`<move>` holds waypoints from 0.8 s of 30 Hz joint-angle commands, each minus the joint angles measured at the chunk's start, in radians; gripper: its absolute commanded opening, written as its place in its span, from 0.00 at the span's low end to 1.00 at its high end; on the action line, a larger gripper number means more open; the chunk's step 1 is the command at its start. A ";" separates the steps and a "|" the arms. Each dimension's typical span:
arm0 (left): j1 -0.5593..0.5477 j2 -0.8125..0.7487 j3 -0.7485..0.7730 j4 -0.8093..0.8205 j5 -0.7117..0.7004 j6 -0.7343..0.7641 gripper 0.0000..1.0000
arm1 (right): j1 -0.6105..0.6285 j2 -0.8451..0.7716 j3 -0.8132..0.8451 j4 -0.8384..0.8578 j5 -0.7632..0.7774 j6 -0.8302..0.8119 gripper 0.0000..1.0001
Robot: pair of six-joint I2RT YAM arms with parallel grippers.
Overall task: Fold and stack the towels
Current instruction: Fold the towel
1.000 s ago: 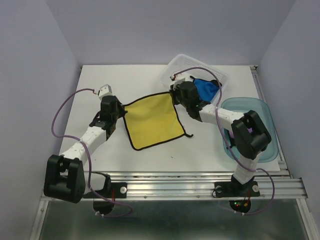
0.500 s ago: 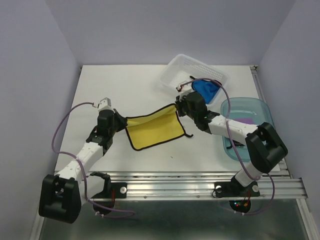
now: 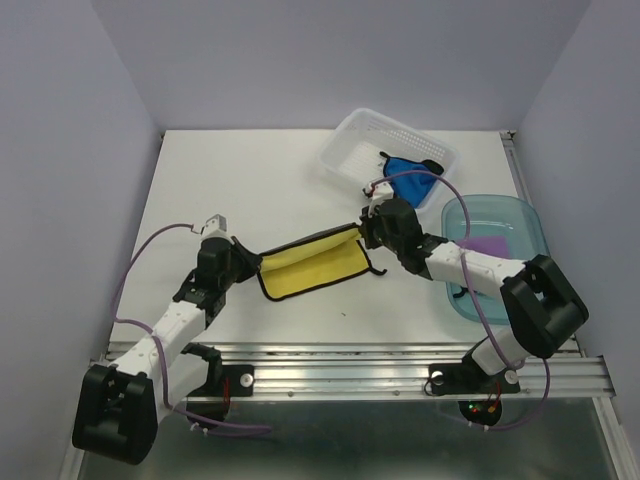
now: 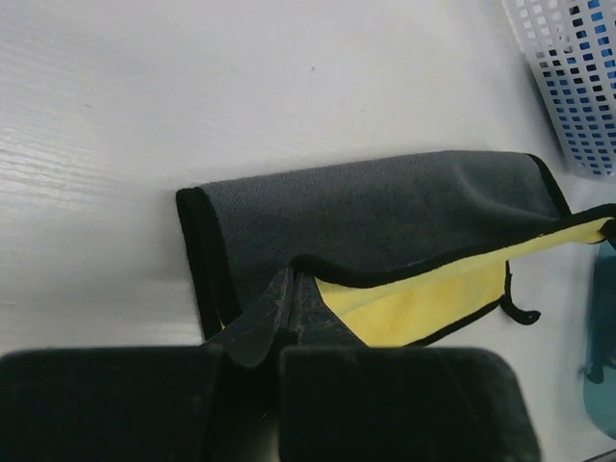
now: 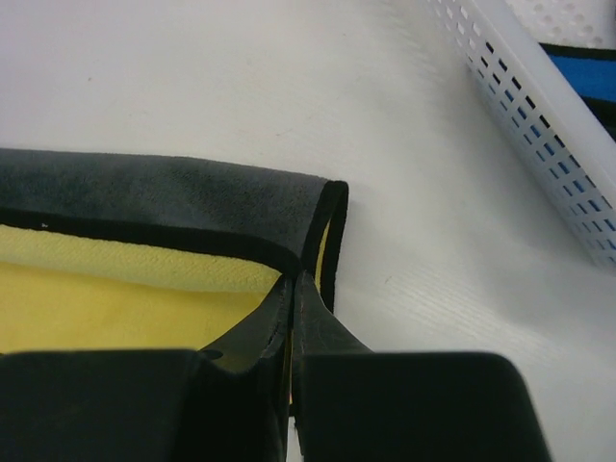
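While both jaws clamped the yellow towel's [image 3: 310, 272] corners at mid-frame, its first fold looked half done; matching that edge to the near hem seemed next.

Yellow towel [image 3: 310, 274] now half-folded over

From my overhead view, a white table [image 3: 250, 170] fills the middle of the frame, boxed in by plain pale lavender walls: a back wall [image 3: 340, 60] across the top, a left wall [image 3: 60, 200] and a right wall [image 3: 600, 120] down the sides. A silver metal rail [image 3: 340, 362] runs along the table's bottom edge, with a dark greenish surface [image 3: 330, 440] below it. The light looks soft and even.
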 commanded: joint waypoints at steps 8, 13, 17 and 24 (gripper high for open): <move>-0.027 0.037 -0.021 0.042 -0.027 -0.027 0.00 | 0.013 0.029 -0.033 0.025 -0.034 0.042 0.01; -0.027 0.045 -0.029 0.037 -0.033 -0.035 0.00 | 0.013 0.052 -0.044 0.020 -0.036 0.059 0.01; -0.027 0.060 -0.032 0.034 -0.027 -0.038 0.00 | 0.015 0.060 -0.058 0.016 -0.034 0.071 0.01; -0.028 0.028 -0.057 0.017 0.025 -0.044 0.00 | 0.013 0.044 -0.076 0.001 -0.005 0.086 0.04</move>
